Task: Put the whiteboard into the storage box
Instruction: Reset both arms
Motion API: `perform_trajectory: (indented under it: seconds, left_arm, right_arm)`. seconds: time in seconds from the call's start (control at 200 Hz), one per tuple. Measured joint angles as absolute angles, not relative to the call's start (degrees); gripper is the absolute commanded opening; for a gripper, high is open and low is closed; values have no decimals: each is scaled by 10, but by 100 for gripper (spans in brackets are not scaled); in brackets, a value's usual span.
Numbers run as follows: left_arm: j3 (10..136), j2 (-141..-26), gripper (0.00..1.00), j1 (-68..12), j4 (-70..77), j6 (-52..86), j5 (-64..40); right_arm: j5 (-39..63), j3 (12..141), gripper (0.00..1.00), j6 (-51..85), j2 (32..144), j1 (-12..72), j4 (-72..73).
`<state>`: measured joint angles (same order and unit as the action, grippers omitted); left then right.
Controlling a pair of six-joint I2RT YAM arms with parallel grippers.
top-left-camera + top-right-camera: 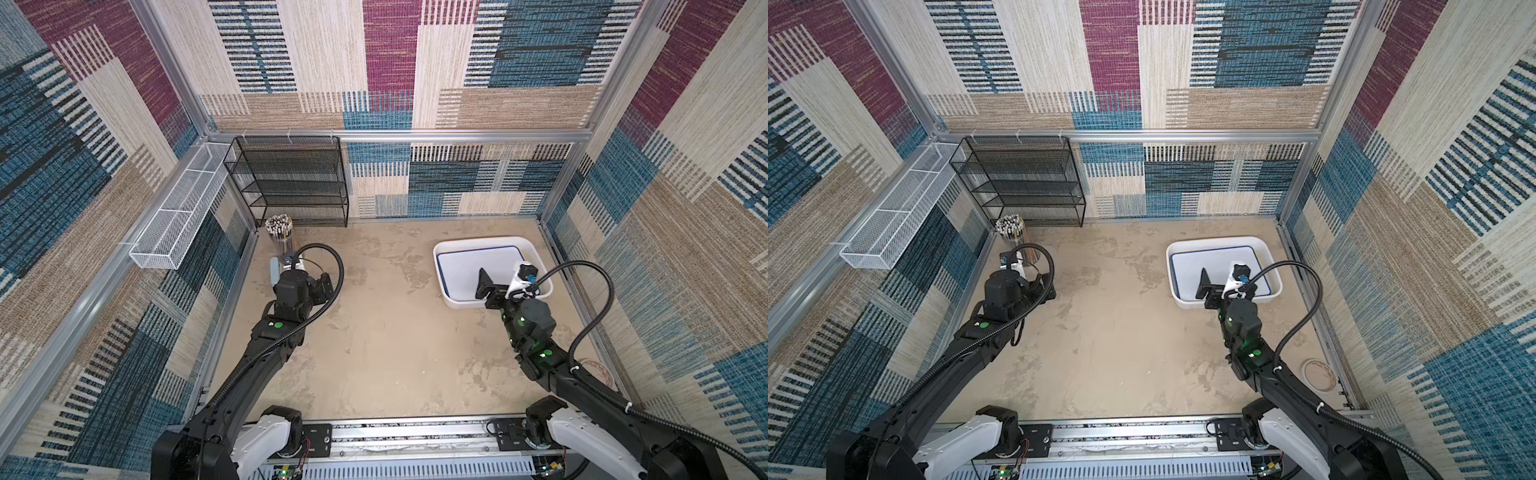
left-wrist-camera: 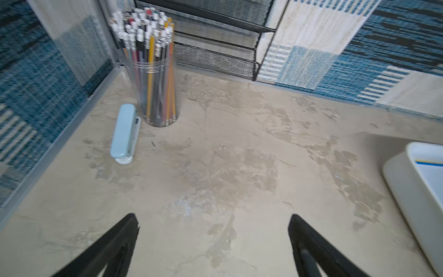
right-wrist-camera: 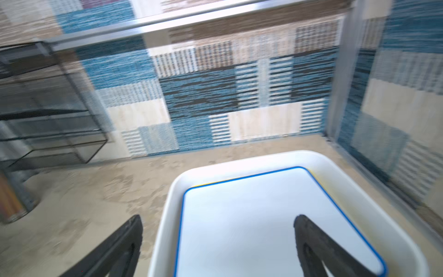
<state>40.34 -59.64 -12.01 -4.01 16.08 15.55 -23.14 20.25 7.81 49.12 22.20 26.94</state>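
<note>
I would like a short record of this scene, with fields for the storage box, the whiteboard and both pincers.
storage box: white tub on the table, robot's right side
whiteboard: blue-edged, lying flat inside it
right pincer: open, empty, above the box's near edge
left pincer: open, empty, near the stapler
task: looks done

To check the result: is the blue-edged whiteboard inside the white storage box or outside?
Inside. The whiteboard lies flat in the storage box, its blue edge within the white walls on every visible side.
</note>
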Motion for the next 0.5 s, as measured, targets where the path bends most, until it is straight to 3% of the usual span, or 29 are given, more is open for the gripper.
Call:
perform_trajectory:
  seconds: [0.24,0.501]
  left_arm:
    - [353,-616,99,-41,-4,154,210]
    - [326,-660,99,22,51,134,203]
  right_arm:
    - [-251,100,100,58,446,149,340]
    - [-267,39,100,45,537,110,476]
